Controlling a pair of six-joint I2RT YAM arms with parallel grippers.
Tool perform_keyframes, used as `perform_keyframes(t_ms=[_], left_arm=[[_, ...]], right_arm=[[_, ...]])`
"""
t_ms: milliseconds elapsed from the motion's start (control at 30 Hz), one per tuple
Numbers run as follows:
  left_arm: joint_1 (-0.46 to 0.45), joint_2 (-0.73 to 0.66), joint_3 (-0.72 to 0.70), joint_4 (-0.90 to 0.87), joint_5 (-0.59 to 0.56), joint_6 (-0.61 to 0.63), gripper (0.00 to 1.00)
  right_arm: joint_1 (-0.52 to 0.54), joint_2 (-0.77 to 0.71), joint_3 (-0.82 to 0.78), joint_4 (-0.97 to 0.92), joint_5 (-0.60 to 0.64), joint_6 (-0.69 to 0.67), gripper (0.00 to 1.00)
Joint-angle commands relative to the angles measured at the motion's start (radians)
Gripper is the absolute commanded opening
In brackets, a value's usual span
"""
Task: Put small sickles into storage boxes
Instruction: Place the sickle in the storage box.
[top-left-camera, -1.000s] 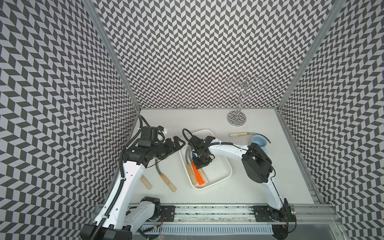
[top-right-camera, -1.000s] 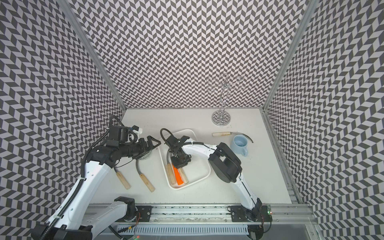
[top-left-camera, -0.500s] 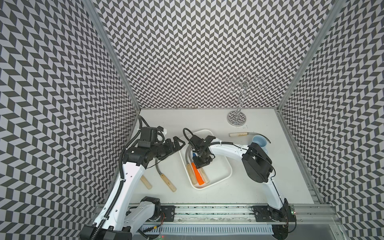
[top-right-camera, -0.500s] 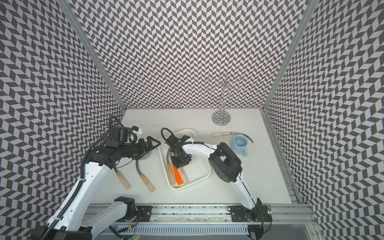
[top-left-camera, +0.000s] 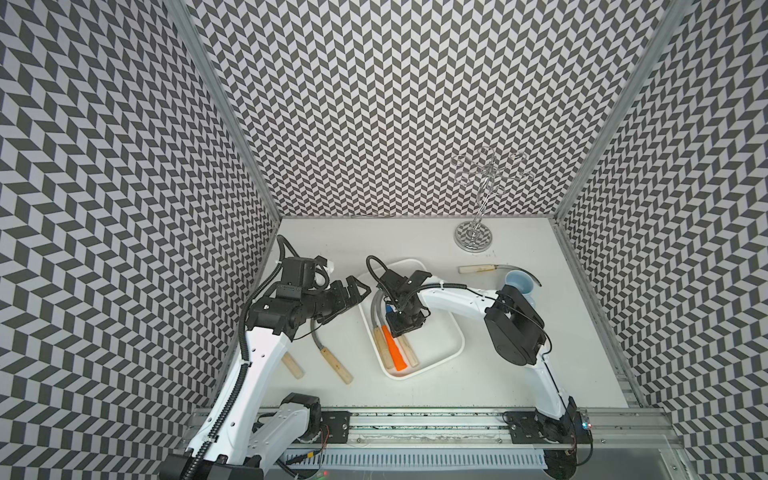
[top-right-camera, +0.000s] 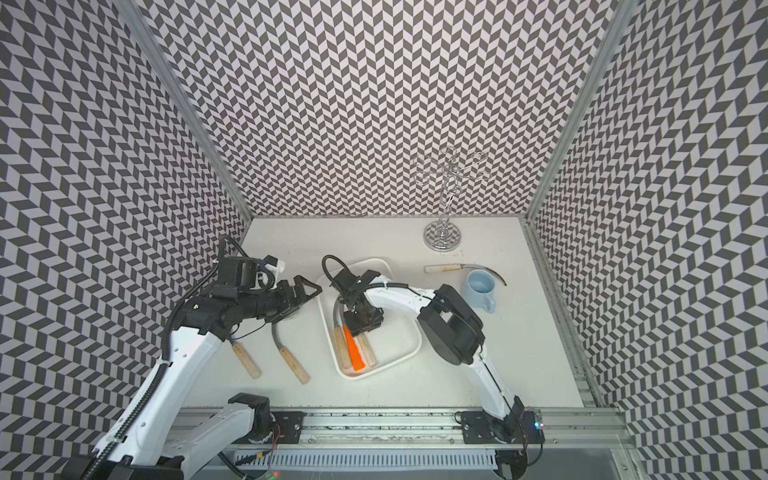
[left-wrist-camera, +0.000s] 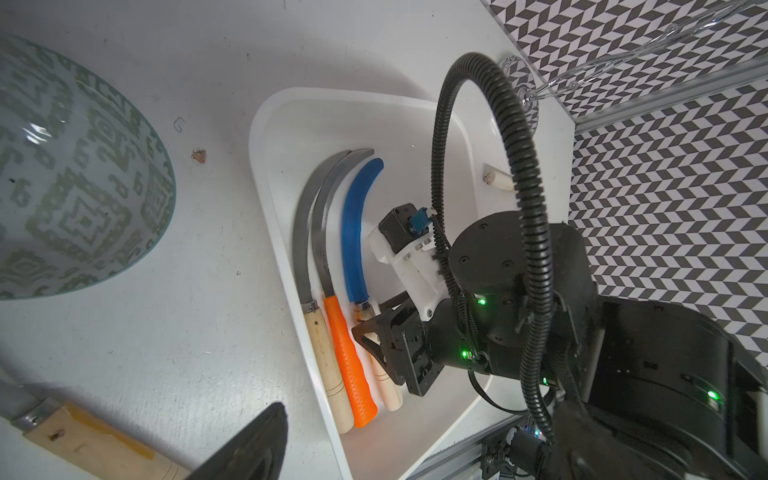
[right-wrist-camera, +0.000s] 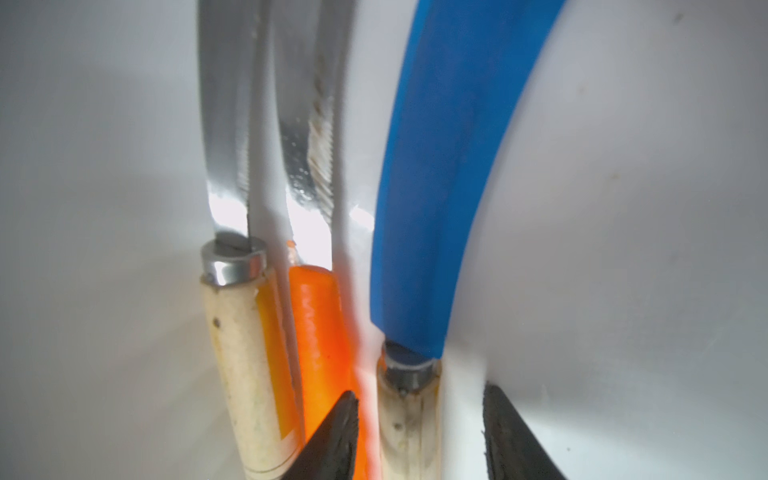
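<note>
Sickles (top-left-camera: 336, 366) nearest the desk's (top-left-camera: 374, 232) front edge, toward its front-left corner, are two loose ones with pale handles (one blade is hidden under my left arm). Over them the left gripper (top-left-camera: 349, 297) hangs with jaws spread wide, holding nothing. Further in, the tray (top-left-camera: 436, 328) at mid-desk holds three side by side: a wooden-handled one (left-wrist-camera: 324, 365), an orange-handled one (left-wrist-camera: 349, 365) and a blue-bladed one (left-wrist-camera: 353, 232). The right gripper (right-wrist-camera: 417, 424) straddles the blue one's handle, jaws parted with a gap showing, so not pinching. I read this as the release of the third. Farthest, a sixth sickle (top-left-camera: 482, 269) lies by the mug (top-left-camera: 519, 282) near the right edge. Next I'd lift the right arm straight up, clear of the handles, then take that one by its handle, away from the mug.
</note>
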Motion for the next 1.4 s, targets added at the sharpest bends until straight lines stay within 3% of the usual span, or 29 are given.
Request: perform_keyframes(t_ms=[0, 300, 467, 667, 733, 967, 1167, 1367], left_arm=[[0.001, -0.004, -0.009, 0.028, 0.009, -0.006, 1.0], [0.002, 0.006, -0.025, 0.029, -0.019, -0.009, 1.0], [0.002, -0.035, -0.036, 0.039, -0.005, -0.053, 1.0], [0.001, -0.106, -0.057, -0.004, -0.022, -0.058, 1.0], [0.001, -0.124, -0.062, -0.022, -0.021, -0.053, 1.0], [-0.002, -0.191, -0.11, -0.065, -0.05, -0.06, 1.0], [-0.002, -0.234, -0.158, -0.115, -0.146, -0.124, 1.0], [-0.002, -0.258, -0.238, -0.177, -0.3, -0.219, 1.0]], right_arm=[[-0.023, -0.052, 0.009, -0.041, 0.059, -0.015, 0.49], [-0.027, -0.186, 0.009, -0.066, 0.042, 0.003, 0.53], [-0.024, -0.312, -0.039, -0.038, -0.016, 0.041, 0.73], [-0.012, -0.465, -0.138, -0.008, 0.015, 0.11, 0.88], [-0.008, -0.513, -0.183, 0.0, 0.032, 0.127, 0.99], [-0.002, -0.706, -0.305, 0.042, 0.059, 0.148, 1.0], [-0.002, -0.83, -0.366, 0.048, 0.059, 0.108, 1.0], [-0.001, -0.916, -0.439, 0.072, -0.021, 0.045, 1.0]])
